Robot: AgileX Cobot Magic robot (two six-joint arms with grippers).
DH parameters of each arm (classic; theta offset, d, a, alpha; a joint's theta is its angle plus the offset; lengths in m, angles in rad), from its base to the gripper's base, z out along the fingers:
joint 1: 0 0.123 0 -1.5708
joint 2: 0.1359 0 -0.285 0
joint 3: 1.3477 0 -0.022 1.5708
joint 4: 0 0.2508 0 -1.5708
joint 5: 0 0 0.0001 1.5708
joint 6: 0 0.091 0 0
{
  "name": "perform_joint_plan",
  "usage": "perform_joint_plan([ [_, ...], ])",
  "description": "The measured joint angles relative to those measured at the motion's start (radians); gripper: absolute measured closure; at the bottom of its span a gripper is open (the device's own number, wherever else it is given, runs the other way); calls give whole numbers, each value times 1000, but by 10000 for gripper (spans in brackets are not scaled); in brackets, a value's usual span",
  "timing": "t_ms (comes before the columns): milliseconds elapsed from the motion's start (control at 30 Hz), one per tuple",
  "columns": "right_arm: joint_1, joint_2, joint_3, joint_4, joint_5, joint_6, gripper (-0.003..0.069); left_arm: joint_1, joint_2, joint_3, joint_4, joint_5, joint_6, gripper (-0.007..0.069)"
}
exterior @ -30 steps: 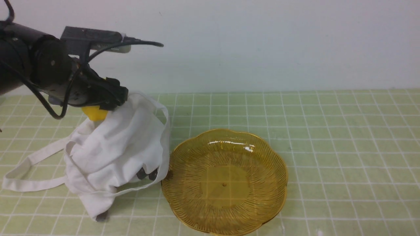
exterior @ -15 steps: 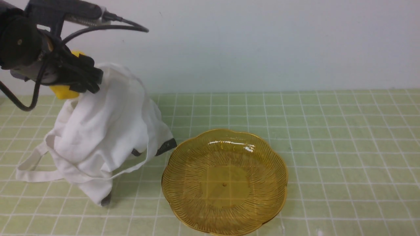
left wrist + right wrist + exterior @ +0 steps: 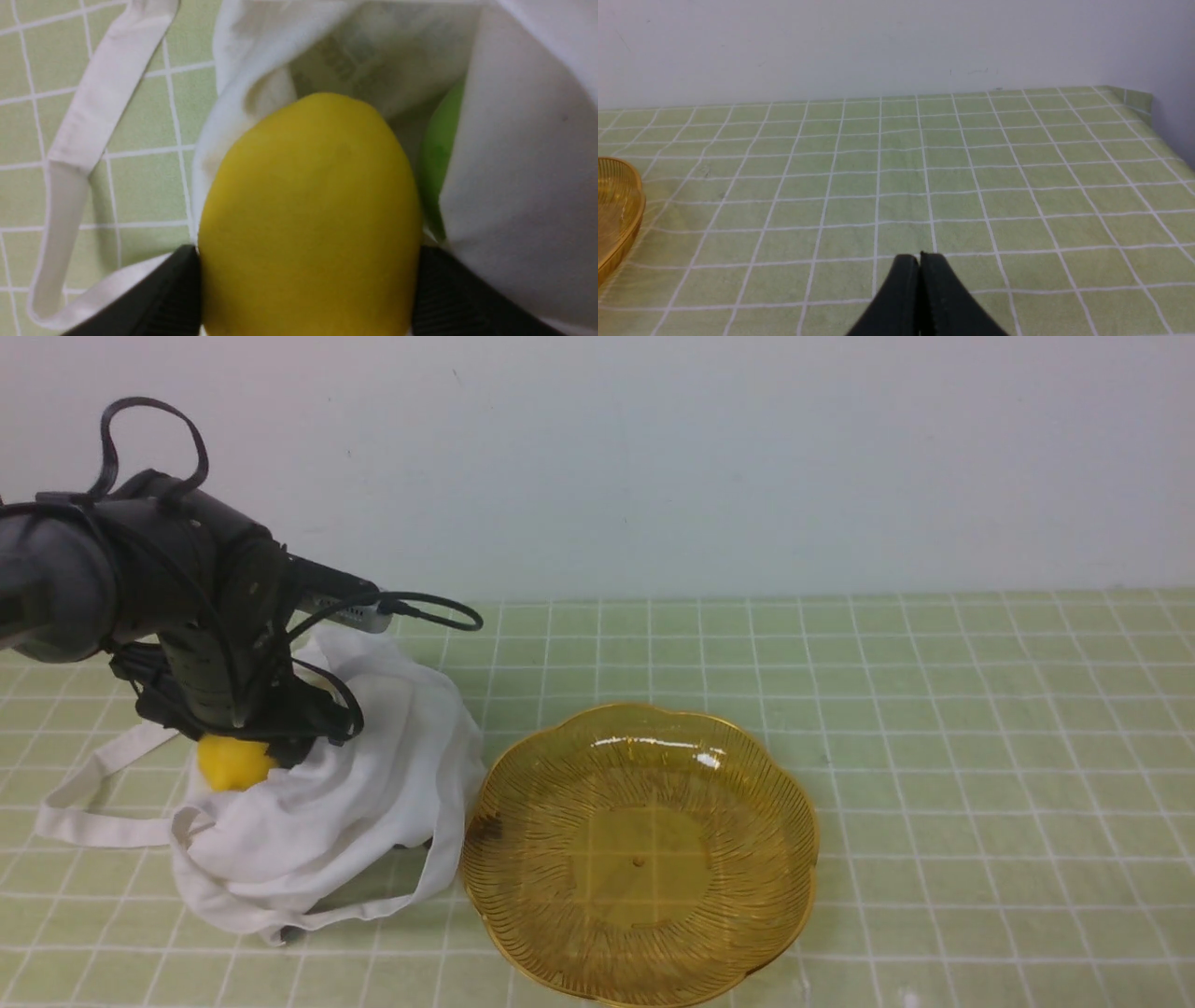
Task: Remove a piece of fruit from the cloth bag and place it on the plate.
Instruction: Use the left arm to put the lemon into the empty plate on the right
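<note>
Lemon [image 3: 310, 214]: one, smooth, bright yellow; gripped between the two fingers of the left gripper [image 3: 308, 291], at the mouth of the cloth bag, with white fabric close around it. Bag [image 3: 373, 775]: one, white, soft, rumpled, with its near strap [image 3: 373, 907] lying close beside the plate; liable to be dragged along or lifted if cloth is pinched with the fruit or snagged on a finger, and the plate could then be nudged by it. Green fruit [image 3: 439, 149]: one, glossy, partly hidden by a fold; might be rolled out if the bag is tipped by a pull. Plate [image 3: 639, 863]: one, amber, scalloped, with no fruit on it; the lemon could be rolled off its middle if released from too high or near the rim. Right gripper [image 3: 908, 270]: one, fingertips together, closed with nothing held, above the checked cloth [image 3: 901, 186]; judged unneeded for the transfer.
</note>
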Motion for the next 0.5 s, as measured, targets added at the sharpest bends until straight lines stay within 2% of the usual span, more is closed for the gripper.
perform_joint_plan([
  [367,0,0,0,0,0,0,673,0,14,-17,-15,-14,-49,111],
  [433,0,0,0,0,0,0,673,0,12,-29,-17,-1,-51,105],
  [500,0,0,0,0,0,0,673,0,5,-48,-20,15,-58,67],
])
